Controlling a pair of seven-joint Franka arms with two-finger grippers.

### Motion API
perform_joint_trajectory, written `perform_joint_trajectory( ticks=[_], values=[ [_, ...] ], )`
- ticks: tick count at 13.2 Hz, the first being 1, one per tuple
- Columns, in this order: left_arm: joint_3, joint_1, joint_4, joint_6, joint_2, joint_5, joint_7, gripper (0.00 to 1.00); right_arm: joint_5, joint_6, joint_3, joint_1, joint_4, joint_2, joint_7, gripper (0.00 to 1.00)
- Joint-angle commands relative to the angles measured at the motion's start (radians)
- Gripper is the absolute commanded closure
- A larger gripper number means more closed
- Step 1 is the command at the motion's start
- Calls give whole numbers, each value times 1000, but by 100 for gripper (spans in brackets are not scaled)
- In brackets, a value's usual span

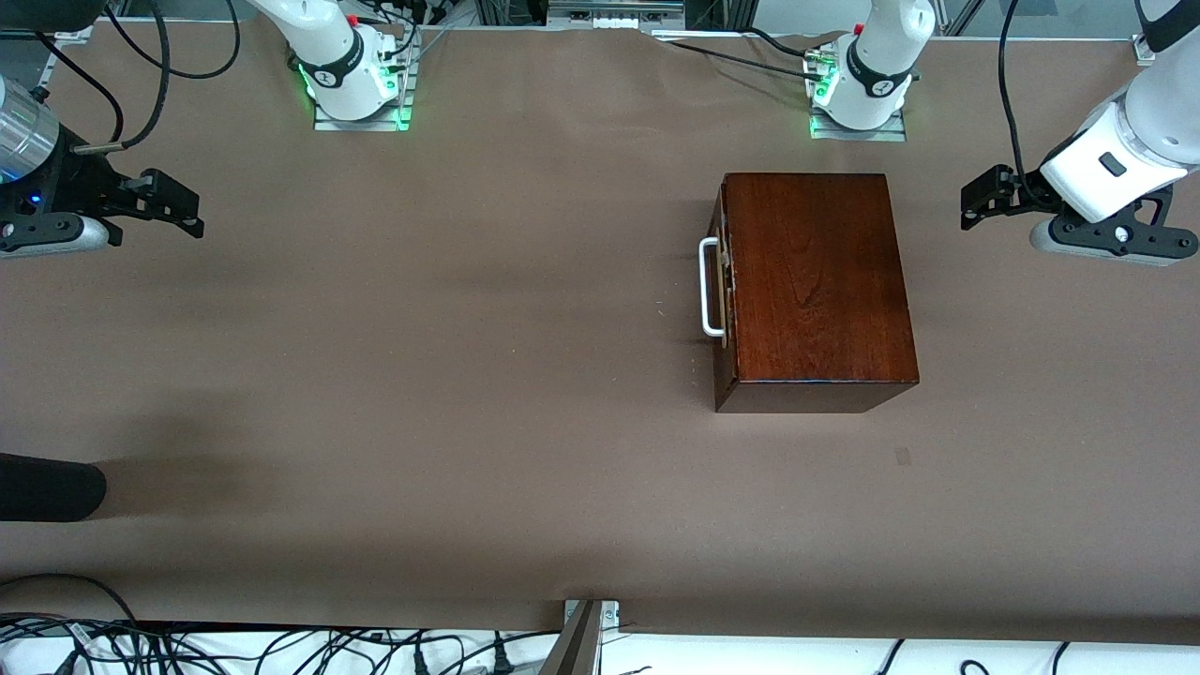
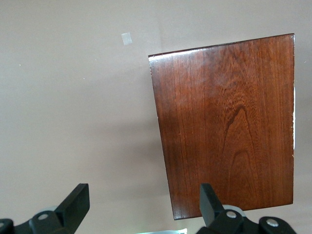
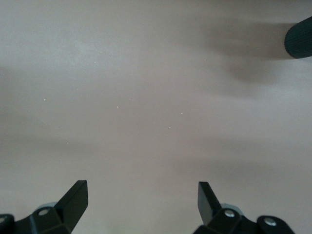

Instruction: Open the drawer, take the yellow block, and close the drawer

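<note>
The mahogany box (image 1: 816,281) stands on the table nearer the left arm's end. Its drawer is shut, and the white bar handle (image 1: 710,286) faces the right arm's end. The yellow block is hidden. My left gripper (image 1: 977,199) is open and empty, up over bare table beside the box toward the left arm's end. The left wrist view shows its open gripper (image 2: 145,201) and the box top (image 2: 229,122). My right gripper (image 1: 180,204) is open and empty over bare table at the right arm's end, well apart from the box. The right wrist view (image 3: 142,200) shows it over bare table.
A black rounded object (image 1: 47,487) juts in over the table at the right arm's end, nearer the front camera; it also shows in the right wrist view (image 3: 300,39). A small pale patch (image 1: 902,457) lies on the brown table cover nearer the camera than the box.
</note>
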Motion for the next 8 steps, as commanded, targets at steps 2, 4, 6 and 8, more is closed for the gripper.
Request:
perform_joint_trajectory(
  ticks=[2, 4, 6, 8],
  values=[
    [-2, 0, 40, -31, 19, 21, 13, 0, -10, -17, 9, -14, 24, 7, 3, 0],
    [-4, 0, 40, -40, 19, 19, 13, 0, -8, -17, 9, -14, 24, 7, 2, 0],
    [-2, 0, 40, -42, 19, 19, 13, 0, -10, -17, 9, -14, 24, 7, 3, 0],
    [-2, 0, 40, -42, 19, 19, 7, 0, -8, -17, 9, -14, 24, 7, 3, 0]
  ],
)
